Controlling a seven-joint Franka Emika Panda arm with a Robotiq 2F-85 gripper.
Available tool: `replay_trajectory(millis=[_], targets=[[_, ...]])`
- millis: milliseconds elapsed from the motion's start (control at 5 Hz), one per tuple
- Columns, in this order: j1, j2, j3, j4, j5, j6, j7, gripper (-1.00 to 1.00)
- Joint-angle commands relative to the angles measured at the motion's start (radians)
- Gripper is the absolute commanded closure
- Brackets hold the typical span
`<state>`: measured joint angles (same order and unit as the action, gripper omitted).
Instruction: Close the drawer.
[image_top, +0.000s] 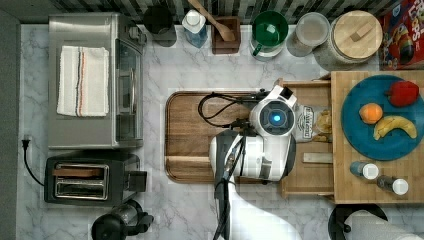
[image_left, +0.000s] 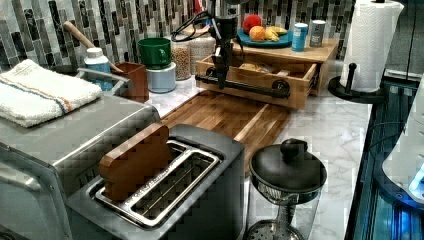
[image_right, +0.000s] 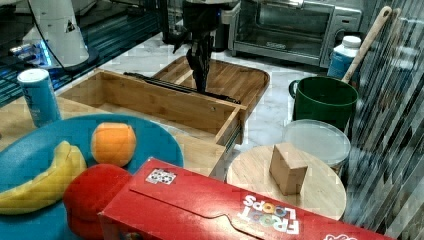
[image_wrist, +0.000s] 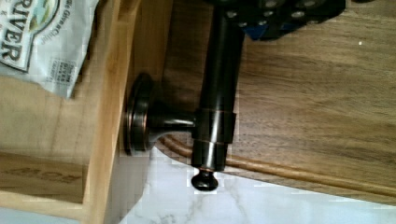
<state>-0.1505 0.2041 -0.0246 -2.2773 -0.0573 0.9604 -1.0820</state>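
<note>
The drawer is a shallow light-wood box standing pulled out from under the butcher-block top, towards the top view's left. A printed bag lies inside it. Its dark metal handle bar runs along the front panel on round mounts. My gripper comes straight down onto the bar near one end and is shut on it. In the top view the arm's hand covers that spot.
The dark cutting board lies right in front of the drawer. The butcher-block top carries a blue plate of fruit and two shakers. Toaster oven, toaster and French press stand beyond the board; jars and a green mug line the wall.
</note>
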Motion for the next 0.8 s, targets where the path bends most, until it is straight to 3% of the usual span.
replay_trajectory(millis=[200,400,800], targets=[[-0.182,0.06,-0.117,0.179,0.024,-0.052,-0.222,1.0],[-0.221,0.068,-0.137,0.246,0.033,-0.118,-0.254,1.0],[-0.304,0.215,-0.153,0.438,0.102,-0.12,-0.448,1.0]])
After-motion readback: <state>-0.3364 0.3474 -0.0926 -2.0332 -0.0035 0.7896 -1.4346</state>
